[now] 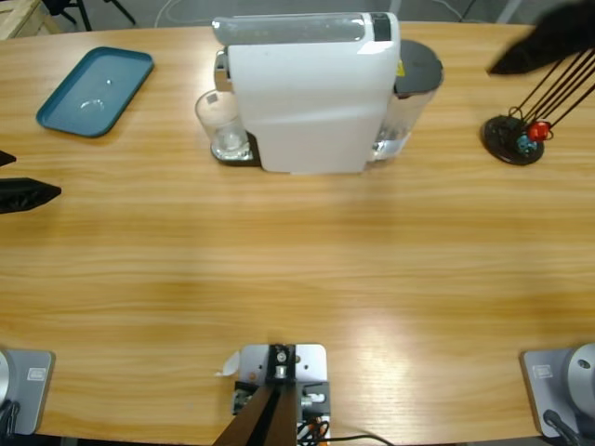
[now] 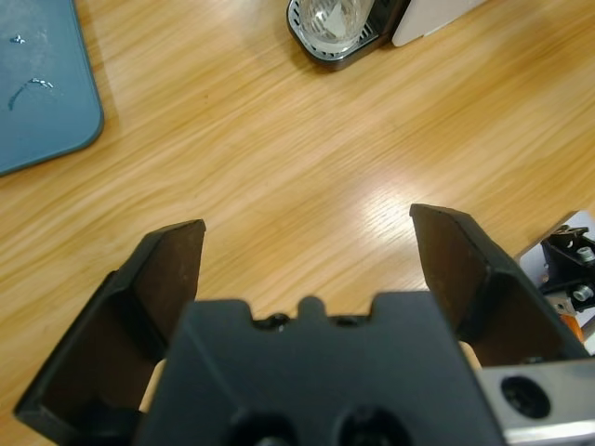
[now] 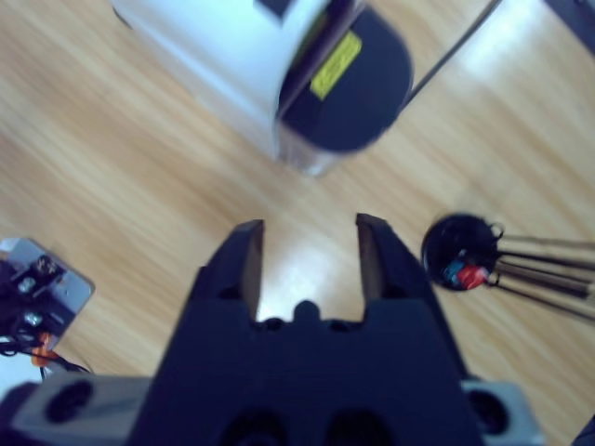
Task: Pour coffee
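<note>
A clear glass tumbler (image 1: 221,125) stands on the drip tray under the spout of the white coffee machine (image 1: 307,93) at the back middle of the table. The coffee is out of view; the tumbler (image 2: 330,19) looks clear. My left gripper (image 1: 33,177) comes in at the left edge. In the left wrist view it (image 2: 307,228) is open wide over bare wood, far from the glass. My right gripper (image 1: 521,58) hangs at the upper right. In the right wrist view it (image 3: 307,228) is open, above the table beside the machine (image 3: 242,65).
A teal tray (image 1: 93,90) with a few water drops lies at the back left, also in the left wrist view (image 2: 37,84). A black round base with thin rods (image 1: 513,139) stands at the right, near my right gripper. The machine's dark-lidded tank (image 1: 418,65) faces right.
</note>
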You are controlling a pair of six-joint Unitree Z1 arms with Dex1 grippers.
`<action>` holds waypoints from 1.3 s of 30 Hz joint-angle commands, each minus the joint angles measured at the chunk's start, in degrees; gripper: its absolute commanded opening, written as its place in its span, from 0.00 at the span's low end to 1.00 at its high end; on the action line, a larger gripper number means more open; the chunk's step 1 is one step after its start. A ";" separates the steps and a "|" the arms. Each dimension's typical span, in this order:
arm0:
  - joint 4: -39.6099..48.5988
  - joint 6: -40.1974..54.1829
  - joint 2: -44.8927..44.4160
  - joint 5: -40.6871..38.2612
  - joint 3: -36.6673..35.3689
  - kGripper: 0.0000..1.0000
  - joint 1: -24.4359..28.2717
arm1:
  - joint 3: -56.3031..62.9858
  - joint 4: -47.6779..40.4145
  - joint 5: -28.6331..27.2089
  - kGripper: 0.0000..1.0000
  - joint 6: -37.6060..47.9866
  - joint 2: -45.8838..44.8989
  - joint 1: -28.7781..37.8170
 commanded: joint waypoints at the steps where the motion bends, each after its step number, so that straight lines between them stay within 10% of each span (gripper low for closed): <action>1: -5.38 2.61 -5.30 5.08 3.16 0.94 0.15 | -13.36 3.25 -0.69 0.00 -1.98 13.42 -0.68; 14: -27.11 2.66 -11.97 9.23 16.87 0.93 0.15 | -19.95 4.65 -2.44 0.00 -2.68 17.14 -1.95; 39: -27.64 2.63 -8.66 9.11 16.69 0.93 0.15 | -32.59 11.21 -0.35 0.00 -2.68 29.34 -0.24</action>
